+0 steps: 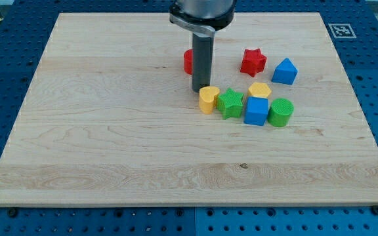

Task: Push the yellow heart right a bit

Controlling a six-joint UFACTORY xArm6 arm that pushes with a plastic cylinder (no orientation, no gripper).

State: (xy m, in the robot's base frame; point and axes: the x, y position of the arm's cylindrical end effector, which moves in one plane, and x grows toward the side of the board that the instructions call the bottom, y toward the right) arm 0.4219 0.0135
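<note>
The yellow heart (208, 99) lies near the middle of the wooden board (110, 131), touching the green star (230, 103) on its right. My tip (199, 90) stands just above and left of the yellow heart, close to it or touching it. The rod hides part of a red block (188, 61) behind it, whose shape I cannot make out.
To the right of the green star lie a blue cube (256, 111), a yellow hexagon (260, 90) and a green cylinder (281, 112). Further up are a red star (253, 62) and a blue house-shaped block (284, 71). A fiducial tag (339, 29) sits at the top right.
</note>
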